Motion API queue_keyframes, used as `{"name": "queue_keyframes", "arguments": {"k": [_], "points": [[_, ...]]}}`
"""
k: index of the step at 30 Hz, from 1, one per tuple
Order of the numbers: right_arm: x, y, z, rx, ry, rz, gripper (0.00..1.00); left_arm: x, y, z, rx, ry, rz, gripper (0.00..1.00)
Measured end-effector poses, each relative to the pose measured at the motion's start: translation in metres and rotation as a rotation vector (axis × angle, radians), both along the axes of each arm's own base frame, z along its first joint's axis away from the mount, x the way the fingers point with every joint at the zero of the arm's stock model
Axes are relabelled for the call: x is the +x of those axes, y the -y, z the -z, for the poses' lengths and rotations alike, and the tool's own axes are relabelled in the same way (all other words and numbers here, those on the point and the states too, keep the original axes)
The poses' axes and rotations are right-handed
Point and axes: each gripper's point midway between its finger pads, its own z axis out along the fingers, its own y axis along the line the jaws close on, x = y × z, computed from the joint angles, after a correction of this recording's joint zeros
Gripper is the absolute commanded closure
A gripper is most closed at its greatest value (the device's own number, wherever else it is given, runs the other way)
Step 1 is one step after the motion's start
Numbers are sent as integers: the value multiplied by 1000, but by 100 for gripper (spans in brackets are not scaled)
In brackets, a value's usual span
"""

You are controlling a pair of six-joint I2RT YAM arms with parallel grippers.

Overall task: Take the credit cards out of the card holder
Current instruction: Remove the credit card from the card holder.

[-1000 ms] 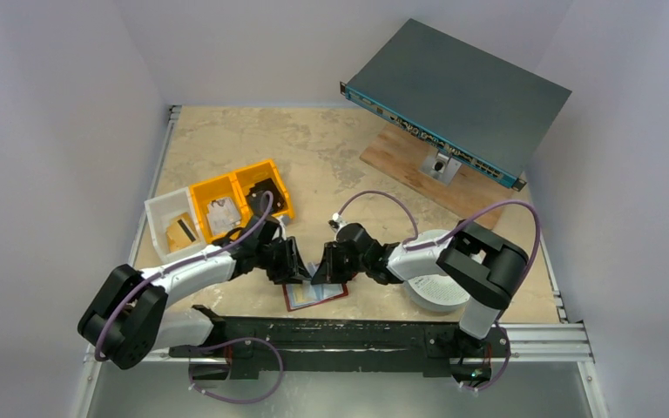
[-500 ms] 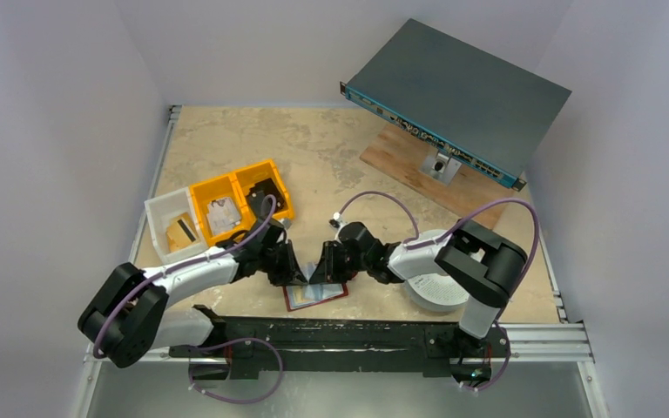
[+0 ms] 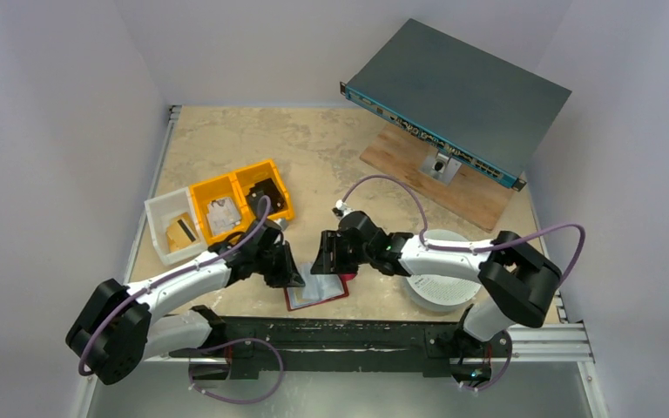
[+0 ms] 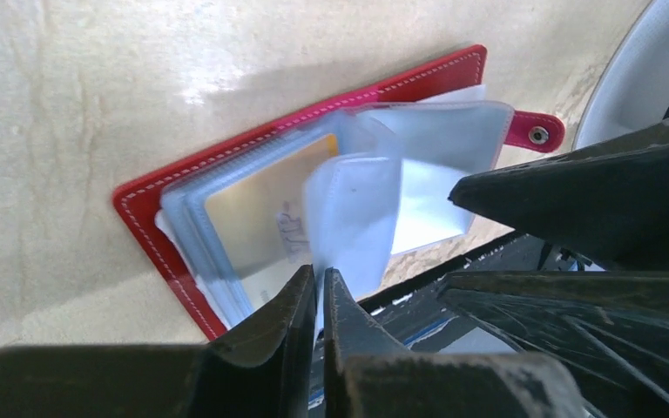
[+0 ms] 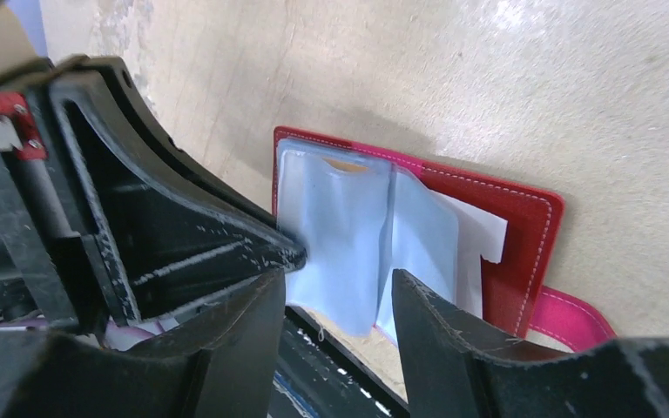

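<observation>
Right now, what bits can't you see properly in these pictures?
Left wrist view: the left gripper hides the near edge of the card holder; whether it pinches one of the clear sleeves is unclear.
Right wrist view: the right gripper covers the sleeves' lower ends.
Top view: the holder's contents are too small to make out.
Left wrist view: marks on the golden card are blurred behind its sleeve.

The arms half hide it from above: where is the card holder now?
In the top view the card holder lies open at the table's near edge, beneath the left gripper and right gripper, just beyond the black rail.
</observation>
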Motion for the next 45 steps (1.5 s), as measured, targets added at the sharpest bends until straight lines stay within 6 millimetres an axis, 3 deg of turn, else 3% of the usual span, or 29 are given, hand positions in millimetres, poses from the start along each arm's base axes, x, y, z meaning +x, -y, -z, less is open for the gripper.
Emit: {"name": "queue_keyframes", "arguments": {"k": [4, 13, 18, 24, 27, 32, 37, 45], "points": [[7, 7, -15, -25, 43, 27, 51, -4, 9, -7, -17, 11, 43, 71], [12, 34, -45, -60, 119, 101, 51, 8, 44, -24, -64, 36, 96, 63], [14, 45, -58, -50, 153, 145, 51, 18, 66, -15, -62, 8, 112, 59], [8, 63, -50, -78, 146, 177, 51, 23, 81, 9, -52, -50, 111, 58], [6, 69, -46, -94, 141, 189, 51, 23, 85, 10, -64, -61, 110, 56], [7, 72, -44, -111, 143, 195, 51, 23, 81, 2, -56, -40, 103, 53], [2, 68, -43, -120, 150, 170, 51, 24, 69, -24, -48, 38, 91, 52], [-10, 34, -44, -118, 155, 69, 52, 26, 35, -51, 19, 142, 19, 53]]}}
